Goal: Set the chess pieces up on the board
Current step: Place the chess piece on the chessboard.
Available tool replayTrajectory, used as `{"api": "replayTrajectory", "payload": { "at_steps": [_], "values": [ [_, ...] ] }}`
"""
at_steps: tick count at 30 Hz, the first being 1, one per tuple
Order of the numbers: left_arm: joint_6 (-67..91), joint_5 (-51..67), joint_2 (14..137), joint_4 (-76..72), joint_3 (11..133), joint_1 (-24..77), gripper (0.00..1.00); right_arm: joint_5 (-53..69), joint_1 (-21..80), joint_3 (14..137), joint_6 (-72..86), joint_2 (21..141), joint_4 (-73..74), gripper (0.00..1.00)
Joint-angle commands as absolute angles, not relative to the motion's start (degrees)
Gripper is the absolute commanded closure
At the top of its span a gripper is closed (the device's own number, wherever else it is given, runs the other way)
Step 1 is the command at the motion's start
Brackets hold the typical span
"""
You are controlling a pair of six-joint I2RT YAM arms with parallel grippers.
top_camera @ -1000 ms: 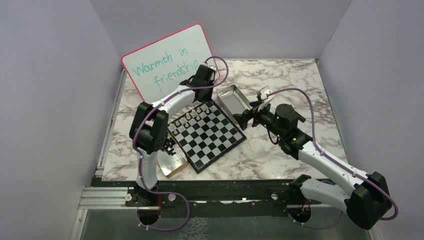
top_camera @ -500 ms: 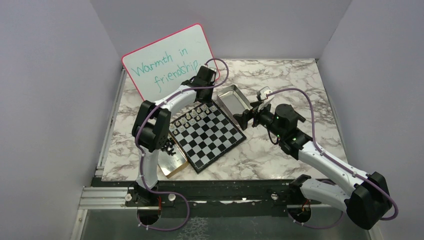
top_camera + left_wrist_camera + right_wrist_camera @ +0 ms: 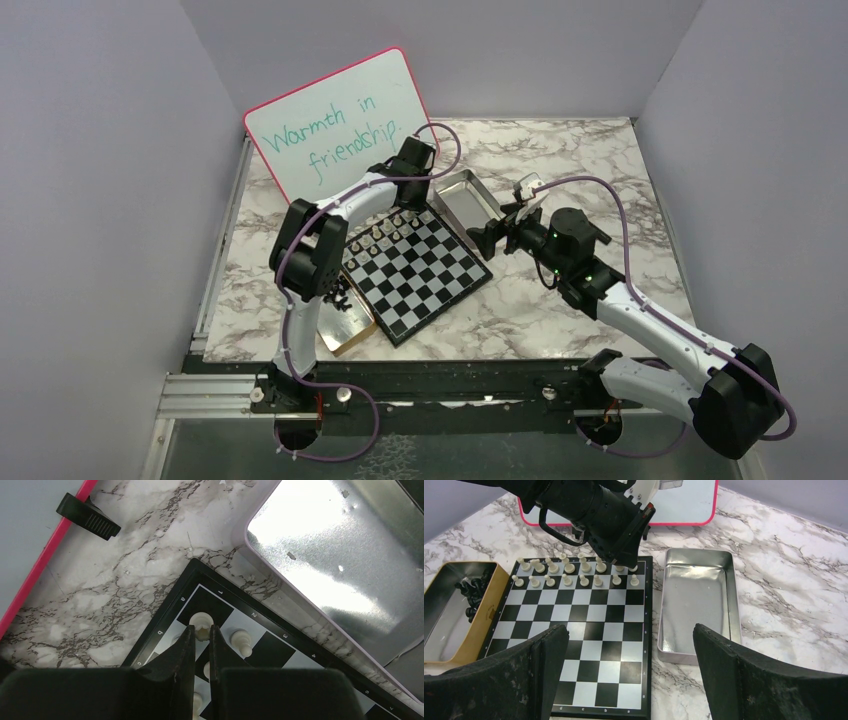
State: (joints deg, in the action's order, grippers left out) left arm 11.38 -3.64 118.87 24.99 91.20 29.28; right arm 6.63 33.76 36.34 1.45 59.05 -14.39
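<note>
The chessboard (image 3: 420, 268) lies at the table's middle and shows almost whole in the right wrist view (image 3: 589, 625). Cream-white pieces (image 3: 566, 574) stand in two rows along its far edge. Black pieces (image 3: 470, 592) lie in a gold tin (image 3: 345, 322) left of the board. My left gripper (image 3: 201, 630) is at the board's far right corner, its jaws closed on a cream-white rook (image 3: 201, 620) over the black corner square. In the top view the left gripper (image 3: 416, 200) reaches down at that corner. My right gripper (image 3: 629, 635) is wide open and empty, raised just off the board's right side.
An empty silver tin (image 3: 468, 198) lies right of the board, close to the left gripper. A pink-rimmed whiteboard (image 3: 335, 120) leans at the back left, its black foot (image 3: 87, 516) on the marble. Walls close in on both sides.
The left arm's elbow and wrist have shifted slightly to the right, toward the board's far corner. The right arm has not moved.
</note>
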Motion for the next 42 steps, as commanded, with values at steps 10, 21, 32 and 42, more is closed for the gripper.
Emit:
{"api": "replayTrajectory", "payload": {
  "at_steps": [10, 21, 32, 42],
  "values": [
    [11.67, -3.2, 120.35, 24.96, 93.48, 29.93, 0.85, 4.92, 33.84, 35.95, 0.53, 58.64, -14.13, 0.0],
    [11.35, -3.7, 120.97, 25.48, 94.16, 30.11, 0.82, 4.76, 33.81, 35.85, 0.53, 58.63, -14.22, 0.0],
    [10.93, -5.49, 120.33, 26.65, 94.13, 30.32, 0.83, 4.79, 33.84, 35.72, 0.53, 58.8, -14.46, 0.0],
    [10.44, -5.54, 120.81, 26.98, 94.81, 30.49, 0.77, 4.92, 33.82, 35.74, 0.53, 58.89, -14.5, 0.0]
  ]
}}
